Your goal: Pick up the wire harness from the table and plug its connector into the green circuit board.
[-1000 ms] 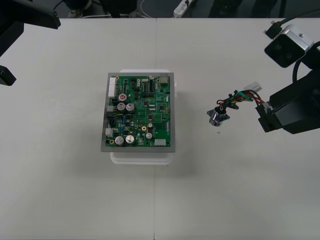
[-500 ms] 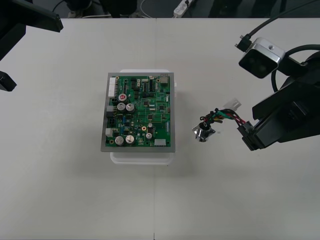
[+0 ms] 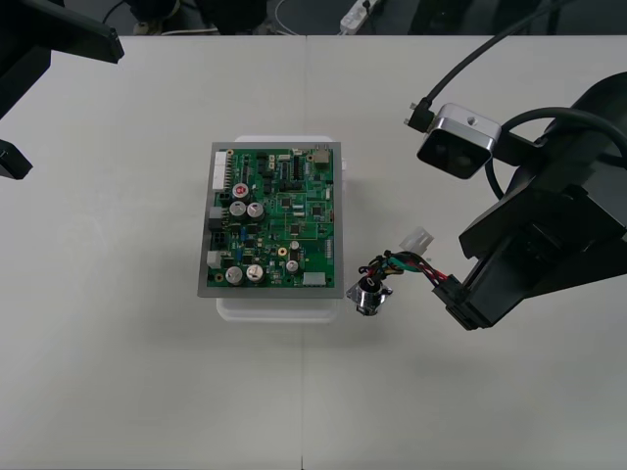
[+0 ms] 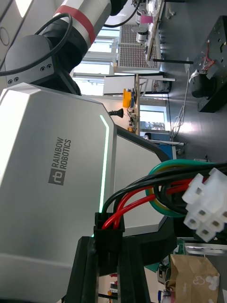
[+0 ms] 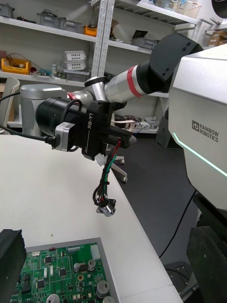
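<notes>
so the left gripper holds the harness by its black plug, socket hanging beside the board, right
No, the right gripper holds the harness by its black plug, as the front view shows; the socket does hang beside the board.

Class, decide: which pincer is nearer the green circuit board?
Right. The right pincer holds the wire harness beside the right edge of the green circuit board; the left pincer sits far off at the left edge of the table.
</notes>
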